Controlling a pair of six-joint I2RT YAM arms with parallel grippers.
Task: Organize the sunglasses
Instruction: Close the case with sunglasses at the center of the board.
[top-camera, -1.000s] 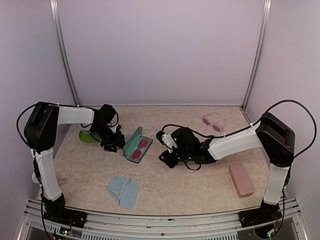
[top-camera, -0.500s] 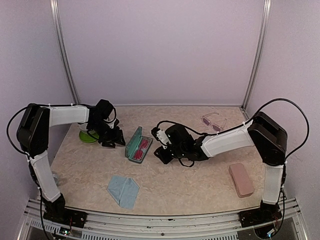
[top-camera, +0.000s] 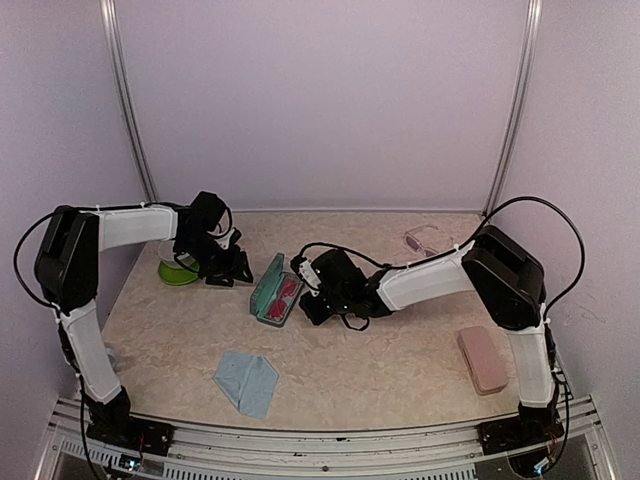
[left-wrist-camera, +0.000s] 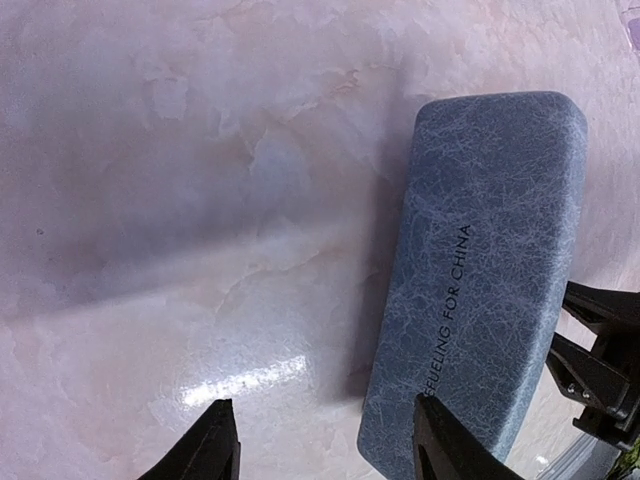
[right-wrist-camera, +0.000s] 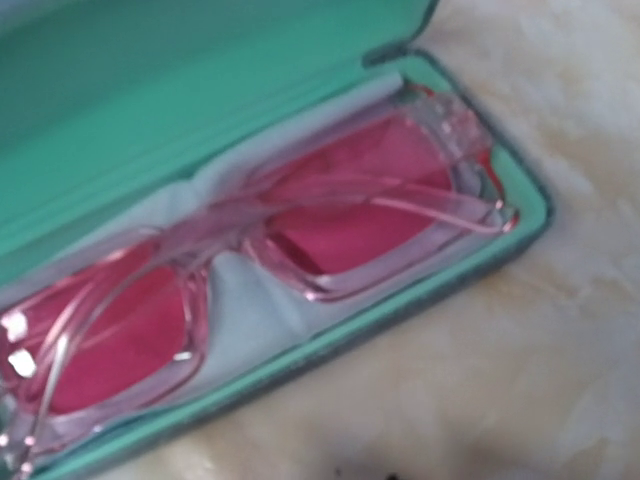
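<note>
The pink-red sunglasses lie folded inside the open teal-lined case, on a pale cloth lining. In the top view they show as a red patch. My right gripper is low at the case's right edge. Its fingers do not show in the right wrist view. My left gripper is open and empty. It hovers over bare table just left of the case's blue-grey lid. In the top view it sits left of the case. The clear-framed sunglasses lie at the back right, partly behind my right arm.
A green round object sits behind my left gripper. A light-blue cloth lies at the front. A shut pink case lies at the front right.
My right gripper has moved left, up to the open case. My left gripper has shifted slightly back and up, staying beside the lid.
</note>
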